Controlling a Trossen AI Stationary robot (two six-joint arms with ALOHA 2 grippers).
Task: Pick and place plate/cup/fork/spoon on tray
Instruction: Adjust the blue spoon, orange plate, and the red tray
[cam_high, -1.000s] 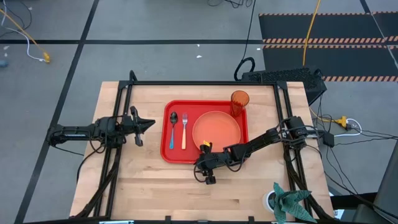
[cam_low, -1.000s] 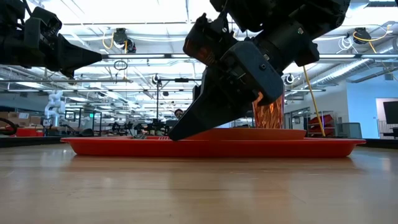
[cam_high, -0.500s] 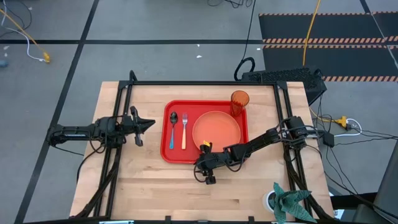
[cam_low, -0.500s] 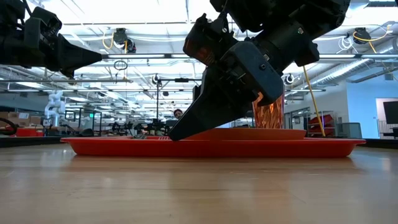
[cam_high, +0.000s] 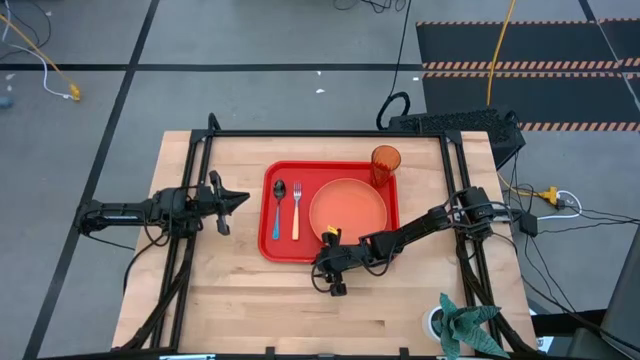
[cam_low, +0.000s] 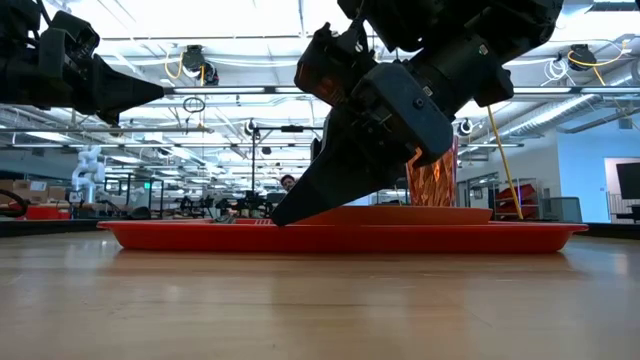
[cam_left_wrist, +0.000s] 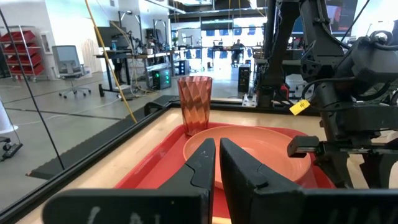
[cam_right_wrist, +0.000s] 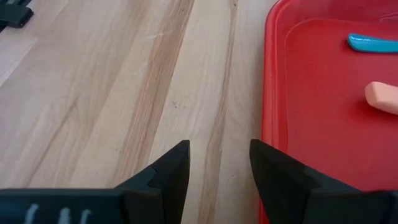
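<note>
Four items on tray (cam_high: 270, 250), right hand (cam_high: 332, 278) released (partly masking plate (cam_high: 348, 208)), left hand (cam_high: 236, 199) clenched.

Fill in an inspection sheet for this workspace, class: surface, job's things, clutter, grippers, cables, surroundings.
Surface: wooden table, black frame rails.
Job's things: red tray holds plate, fork, spoon; cup at its far right corner.
Clutter: green potted plant at the table's near right corner.
Grippers: left gripper shut, beside the tray; right gripper open, empty, at the tray's near edge.
Cables: yellow cords on the floor.
Surroundings: grey floor, striped mats.
</note>
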